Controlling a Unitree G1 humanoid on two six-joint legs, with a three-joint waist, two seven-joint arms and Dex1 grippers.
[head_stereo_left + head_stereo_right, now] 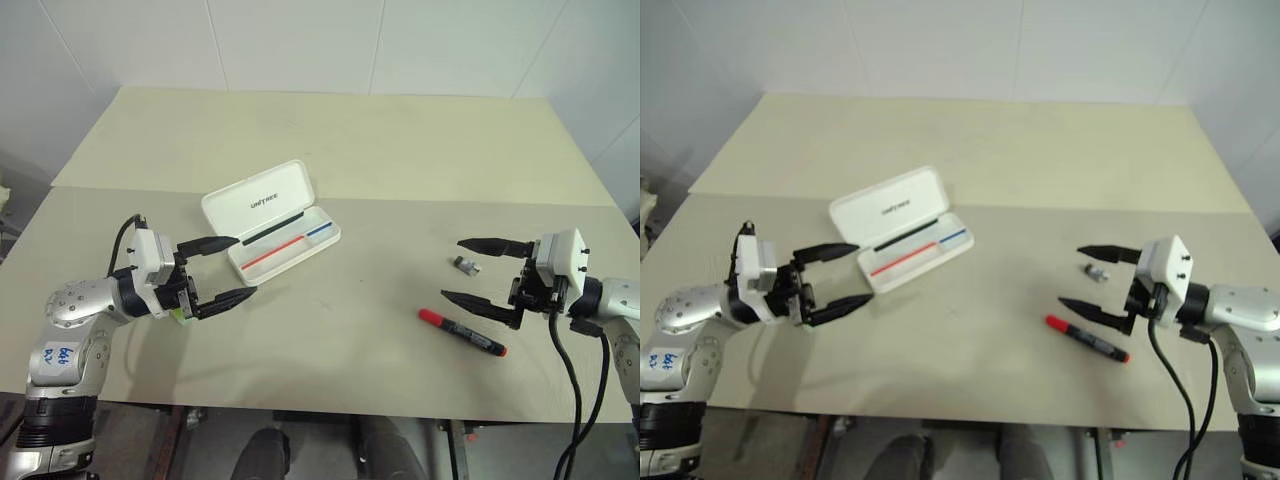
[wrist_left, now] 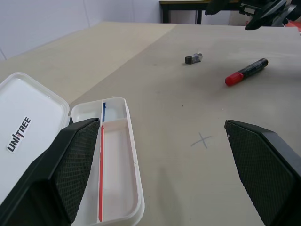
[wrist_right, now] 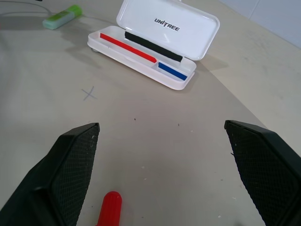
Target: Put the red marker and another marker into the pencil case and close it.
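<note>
The pencil case [image 1: 232, 208] lies open on the table, left of centre, its white lid folded back and red and blue stripes showing in its tray. My left gripper [image 1: 246, 266] hovers open just in front of and left of the case, holding nothing. The lime-green marker [image 3: 62, 17] lies on the table beside that gripper. At the right, the red marker [image 1: 462, 333], black with a red cap, lies flat. My right gripper [image 1: 452, 268] is open and empty just above and behind the red marker, pointing toward the case.
A small grey cap-like piece [image 1: 466, 265] sits on the table near the right gripper's far finger. A faint pencilled cross [image 2: 202, 139] marks the beige table [image 1: 380, 140] between the case and the red marker. A seam runs across the table behind the case.
</note>
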